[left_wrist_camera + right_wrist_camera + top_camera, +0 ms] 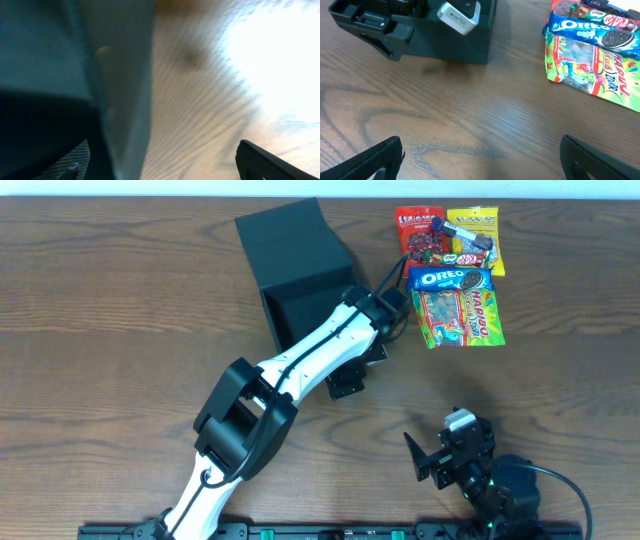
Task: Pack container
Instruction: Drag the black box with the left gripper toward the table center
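box [290, 240] on worktop [100, 330] | left fingers [270, 162] wide, at box wall | right fingers [370, 157] wide, empty | legible: OREO pack [590, 32], KitKat bar [615, 19] touching it

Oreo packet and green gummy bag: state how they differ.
The Oreo packet is blue with a cookie picture; the green gummy bag is green and yellow with red lettering. The Oreo packet is the smaller and narrower of the two. It lies on top, overlapping the green gummy bag's upper edge, while the green gummy bag rests flat on the table. Both lie to the right of the container, outside it.
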`<action>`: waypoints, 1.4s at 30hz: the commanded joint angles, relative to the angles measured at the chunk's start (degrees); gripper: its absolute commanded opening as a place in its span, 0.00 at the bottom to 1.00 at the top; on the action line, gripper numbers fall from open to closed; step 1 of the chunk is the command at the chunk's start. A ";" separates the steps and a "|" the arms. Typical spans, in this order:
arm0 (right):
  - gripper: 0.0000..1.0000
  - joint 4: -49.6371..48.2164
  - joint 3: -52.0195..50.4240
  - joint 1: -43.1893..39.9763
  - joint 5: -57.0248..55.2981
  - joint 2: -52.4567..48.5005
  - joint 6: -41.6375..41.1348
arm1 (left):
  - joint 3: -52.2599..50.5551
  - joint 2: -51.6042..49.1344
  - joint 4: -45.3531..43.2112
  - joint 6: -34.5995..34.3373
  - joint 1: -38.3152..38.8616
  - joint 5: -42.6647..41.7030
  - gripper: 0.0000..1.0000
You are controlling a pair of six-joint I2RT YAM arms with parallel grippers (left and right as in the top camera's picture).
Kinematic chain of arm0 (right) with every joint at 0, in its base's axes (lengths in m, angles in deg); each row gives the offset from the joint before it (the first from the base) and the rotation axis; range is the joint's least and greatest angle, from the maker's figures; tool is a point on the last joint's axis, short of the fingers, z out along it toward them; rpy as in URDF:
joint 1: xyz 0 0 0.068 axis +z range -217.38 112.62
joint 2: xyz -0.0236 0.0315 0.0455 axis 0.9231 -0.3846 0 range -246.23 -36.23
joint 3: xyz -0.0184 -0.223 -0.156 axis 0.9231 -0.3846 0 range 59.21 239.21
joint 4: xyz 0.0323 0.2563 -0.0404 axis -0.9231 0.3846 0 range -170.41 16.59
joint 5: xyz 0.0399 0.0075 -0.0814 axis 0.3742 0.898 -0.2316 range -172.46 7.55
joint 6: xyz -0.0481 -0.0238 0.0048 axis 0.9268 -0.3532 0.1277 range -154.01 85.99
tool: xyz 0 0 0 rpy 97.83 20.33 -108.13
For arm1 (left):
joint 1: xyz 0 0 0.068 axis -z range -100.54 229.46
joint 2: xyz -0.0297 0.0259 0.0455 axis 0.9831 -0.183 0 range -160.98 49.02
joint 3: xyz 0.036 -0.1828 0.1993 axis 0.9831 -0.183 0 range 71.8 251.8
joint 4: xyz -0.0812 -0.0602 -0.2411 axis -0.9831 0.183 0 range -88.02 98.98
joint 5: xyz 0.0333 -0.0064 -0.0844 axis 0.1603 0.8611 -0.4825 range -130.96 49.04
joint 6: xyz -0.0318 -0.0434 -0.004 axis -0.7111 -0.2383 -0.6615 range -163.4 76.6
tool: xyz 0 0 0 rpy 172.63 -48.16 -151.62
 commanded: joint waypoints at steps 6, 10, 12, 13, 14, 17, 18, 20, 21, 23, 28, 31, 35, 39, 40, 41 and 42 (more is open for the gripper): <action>0.99 0.04 -0.20 0.59 0.04 0.33 0.42 | 5.03 15.56 -6.23 -11.06 -3.41 -5.62 0.95; 0.99 0.02 -0.20 0.59 0.04 0.33 0.42 | 5.03 20.83 -7.02 -28.92 -11.02 -5.05 0.95; 0.99 0.04 -0.20 0.59 0.04 0.33 0.42 | 4.87 20.79 -4.31 -37.42 -15.30 -5.07 0.95; 0.99 0.04 -0.20 0.59 0.04 0.33 0.42 | 4.44 20.57 -2.93 -41.05 -17.46 -5.14 0.95; 0.99 0.02 -0.20 0.59 0.04 0.33 0.42 | 3.43 20.37 -2.38 -43.63 -19.39 -5.53 0.95; 0.99 0.04 -0.20 0.59 0.04 0.33 0.42 | -0.15 20.22 -3.30 -47.32 -23.02 -5.68 0.95; 0.99 0.04 -0.20 0.59 0.04 0.33 0.42 | -1.33 20.20 -3.93 -48.13 -23.65 -5.70 0.95; 0.99 0.04 -0.20 0.59 0.04 0.33 0.42 | -4.50 20.13 -5.88 -49.96 -24.28 -5.84 0.95; 0.99 0.04 -0.20 0.59 0.04 0.33 0.42 | -6.19 20.13 -7.26 -50.49 -24.28 -6.32 0.95; 0.99 0.04 -0.20 0.59 0.04 0.33 0.42 | -10.51 20.13 -11.65 -51.76 -24.20 -8.39 0.95; 0.99 0.04 -0.20 0.59 0.04 0.33 0.42 | -19.39 20.04 -22.18 -54.64 -24.17 -12.02 0.95; 0.99 0.04 -0.20 0.59 0.04 0.33 0.42 | -23.65 19.80 -27.08 -54.62 -24.15 -12.72 0.95; 0.99 0.02 -0.20 0.59 0.04 0.33 0.42 | -27.54 19.71 -32.63 -55.56 -24.13 -12.61 0.75; 0.99 0.02 -0.20 0.59 0.04 0.33 0.42 | -29.07 18.86 -34.99 -55.67 -24.13 -12.48 0.57; 1.00 0.04 -0.20 0.59 0.04 0.33 0.42 | -29.24 18.45 -35.12 -55.67 -24.13 -12.46 0.56; 0.99 0.04 -0.20 0.59 0.04 0.33 0.42 | -29.29 17.94 -35.06 -55.67 -24.13 -12.50 0.50; 0.99 0.04 -0.20 0.59 0.04 0.33 0.42 | -29.29 17.53 -35.08 -55.67 -24.13 -12.50 0.41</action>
